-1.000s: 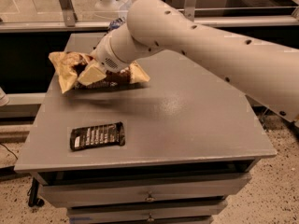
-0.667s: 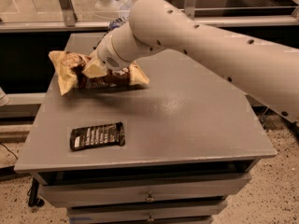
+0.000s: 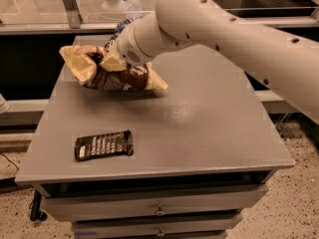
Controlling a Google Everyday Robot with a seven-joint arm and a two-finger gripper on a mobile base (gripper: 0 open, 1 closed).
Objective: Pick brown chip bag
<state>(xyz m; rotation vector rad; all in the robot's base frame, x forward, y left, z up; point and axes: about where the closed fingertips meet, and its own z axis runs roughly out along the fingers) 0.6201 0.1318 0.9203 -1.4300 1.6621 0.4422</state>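
Observation:
The brown chip bag [image 3: 117,78] is at the table's back left: puffy, with pale yellow ends and a dark brown middle. My gripper [image 3: 110,62] comes in from the right and is shut on the bag's top middle. The bag hangs slightly tilted, just above the table, with its shadow below it. The arm hides part of the bag's upper side.
A flat black packet [image 3: 103,145] with white text lies near the front left of the grey table [image 3: 209,133]. A dark blue bag [image 3: 119,26] peeks out behind the arm at the back edge. Drawers sit below the tabletop. A glass partition stands behind.
The brown chip bag has risen a little and shifted slightly right with my gripper on it. The black packet has not moved.

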